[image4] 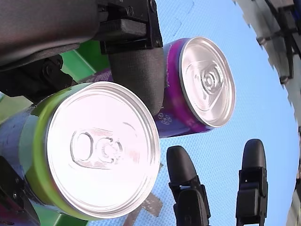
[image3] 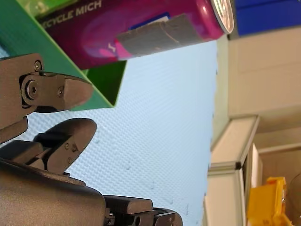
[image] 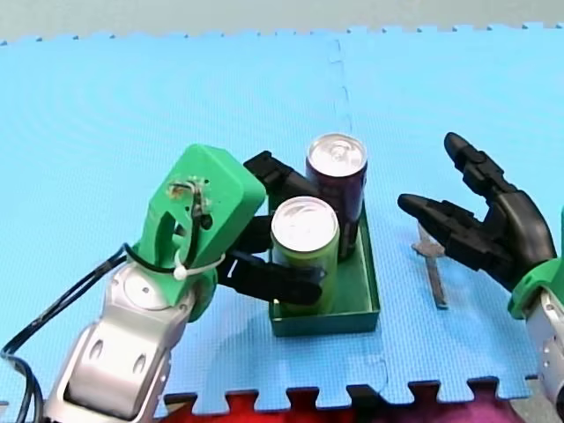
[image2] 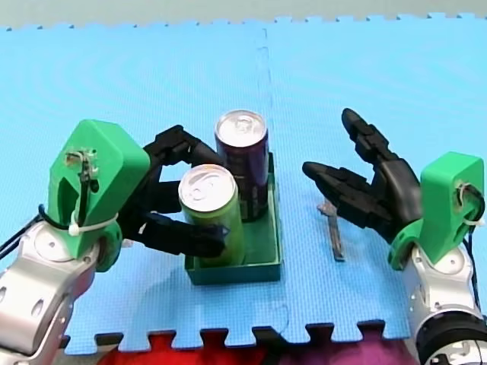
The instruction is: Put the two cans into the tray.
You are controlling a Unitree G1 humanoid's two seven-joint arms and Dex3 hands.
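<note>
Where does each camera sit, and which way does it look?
First head view: on the head, facing forward and down at the tray; left hand grips the green can, right hand beside the tray.
Second head view: head, slightly aside; same scene, both hands.
First wrist view: a wrist, past fingers at the purple can.
Second wrist view: left wrist, over the green can.
Both wrist views share the purple can.

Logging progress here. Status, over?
Left hand shut on green can in tray. Purple can upright behind it. Right hand open beside tray, by grey strip.
</note>
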